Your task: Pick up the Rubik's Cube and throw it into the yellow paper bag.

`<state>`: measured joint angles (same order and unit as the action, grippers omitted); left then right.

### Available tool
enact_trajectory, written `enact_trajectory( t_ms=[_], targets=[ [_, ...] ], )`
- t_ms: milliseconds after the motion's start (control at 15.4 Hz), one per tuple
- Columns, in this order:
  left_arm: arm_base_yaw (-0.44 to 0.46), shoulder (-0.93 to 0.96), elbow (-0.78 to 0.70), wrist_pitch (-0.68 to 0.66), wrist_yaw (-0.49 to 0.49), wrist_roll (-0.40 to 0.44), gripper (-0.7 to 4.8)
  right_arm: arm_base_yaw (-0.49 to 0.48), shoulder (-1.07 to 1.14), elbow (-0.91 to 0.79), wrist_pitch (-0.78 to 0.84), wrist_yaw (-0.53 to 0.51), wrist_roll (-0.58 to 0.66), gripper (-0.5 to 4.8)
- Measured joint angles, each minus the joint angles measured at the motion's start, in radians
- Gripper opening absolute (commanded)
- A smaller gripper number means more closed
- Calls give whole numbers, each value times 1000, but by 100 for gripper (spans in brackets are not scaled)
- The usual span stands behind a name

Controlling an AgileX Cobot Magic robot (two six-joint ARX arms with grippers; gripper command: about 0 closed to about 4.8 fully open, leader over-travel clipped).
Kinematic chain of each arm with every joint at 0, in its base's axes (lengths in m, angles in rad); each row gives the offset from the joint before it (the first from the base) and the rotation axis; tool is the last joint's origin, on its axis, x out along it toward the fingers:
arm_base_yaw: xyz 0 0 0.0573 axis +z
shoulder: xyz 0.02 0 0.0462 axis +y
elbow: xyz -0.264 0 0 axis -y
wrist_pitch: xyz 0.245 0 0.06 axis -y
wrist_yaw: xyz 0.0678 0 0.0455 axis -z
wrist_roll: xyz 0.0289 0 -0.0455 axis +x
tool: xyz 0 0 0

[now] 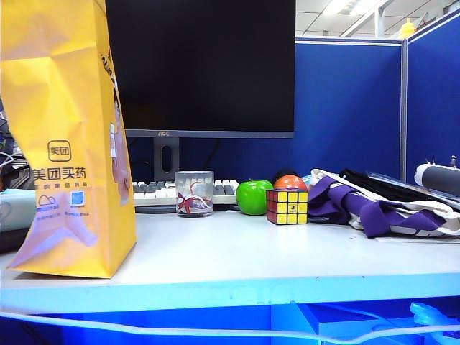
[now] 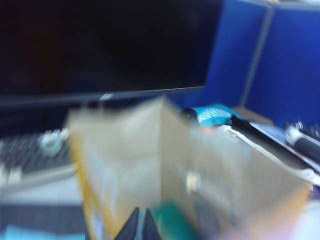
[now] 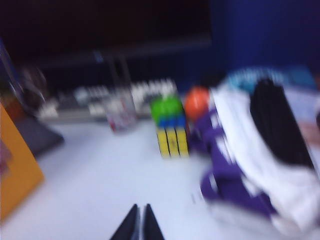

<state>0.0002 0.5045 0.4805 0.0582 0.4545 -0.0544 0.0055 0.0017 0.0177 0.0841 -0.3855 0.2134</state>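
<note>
Rubik's Cube [image 1: 287,206] untouched on bench [image 1: 237,251], green apple [image 1: 254,196] touching at its 10 o'clock; left gripper [image 2: 143,225] closed above yellow paper bag [image 1: 65,144], right gripper [image 3: 140,222] closed, short of cube. Risk: fingers knock apple.

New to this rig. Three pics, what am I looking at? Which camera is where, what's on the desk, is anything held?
It is a two-armed robot, each arm ending in a two-finger gripper. The sharp picture comes from a fixed camera facing the desk; neither arm shows in it. The two blurred pictures come from cameras on the wrists. The left gripper is above the open tall yellow paper bag. The right gripper looks across the white desk at the small Rubik's Cube. Both are shut and hold nothing. Also there: a green apple, an orange ball, a clear cup, a keyboard, a black monitor and purple-and-white cloth.
</note>
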Motion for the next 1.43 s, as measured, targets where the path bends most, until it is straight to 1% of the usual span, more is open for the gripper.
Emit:
enact_trajectory(
  t_ms=[65, 130, 195, 260, 326, 391, 456, 586, 651, 716, 781, 847, 912, 977, 1042, 1107, 1172, 1237, 1302, 1367, 1433],
  targets=[
    [0, 104, 96, -28, 27, 36, 142, 0, 0, 19, 6, 18, 14, 122],
    [0, 183, 191, -93, 57, 85, 167, 0, 0, 46, 5, 37, 21, 122],
    [0, 221, 254, -154, 74, 119, 194, 0, 5, 70, 6, 52, 23, 123],
    [-1, 291, 373, -229, 81, 176, 194, 0, 34, 110, 7, 70, 24, 127],
    [-1, 317, 440, -273, 80, 216, 194, 0, 80, 143, 10, 86, 30, 149],
    [-2, 332, 507, -319, 85, 261, 194, 0, 187, 181, 25, 108, 62, 184],
    [-2, 337, 539, -334, 92, 288, 220, 0, 304, 209, 42, 99, 80, 185],
    [-2, 338, 576, -406, 147, 339, 221, 0, 594, 294, 114, 27, 104, 185],
    [-2, 346, 586, -445, 180, 352, 221, 0, 756, 373, 175, -43, 104, 185],
    [-2, 367, 607, -491, 216, 354, 235, 0, 891, 451, 238, -118, 104, 185],
    [-2, 418, 650, -563, 267, 355, 268, 0, 1059, 578, 314, -254, 104, 185],
    [-2, 461, 685, -623, 281, 354, 296, 1, 1191, 695, 335, -340, 104, 187],
    [-16, 498, 719, -650, 282, 355, 320, 0, 1271, 768, 337, -385, 105, 203],
    [-38, 528, 753, -666, 277, 355, 353, 2, 1337, 828, 326, -410, 108, 275],
    [-63, 553, 790, -677, 269, 355, 419, 16, 1386, 885, 316, -412, 108, 458],
    [-102, 575, 831, -679, 222, 355, 449, 37, 1452, 946, 306, -416, 109, 479],
    [-132, 586, 855, -675, 163, 357, 463, 50, 1503, 987, 299, -412, 106, 479],
    [-202, 598, 879, -659, 24, 357, 463, 72, 1562, 1027, 288, -354, 81, 479],
    [-224, 600, 879, -653, -40, 357, 463, 88, 1604, 1067, 283, -304, 45, 479],
    [-233, 606, 879, -654, -69, 356, 463, 100, 1649, 1119, 251, -267, 7, 479],
    [-238, 611, 879, -652, -74, 344, 463, 106, 1685, 1167, 211, -259, -19, 479]
  ],
)
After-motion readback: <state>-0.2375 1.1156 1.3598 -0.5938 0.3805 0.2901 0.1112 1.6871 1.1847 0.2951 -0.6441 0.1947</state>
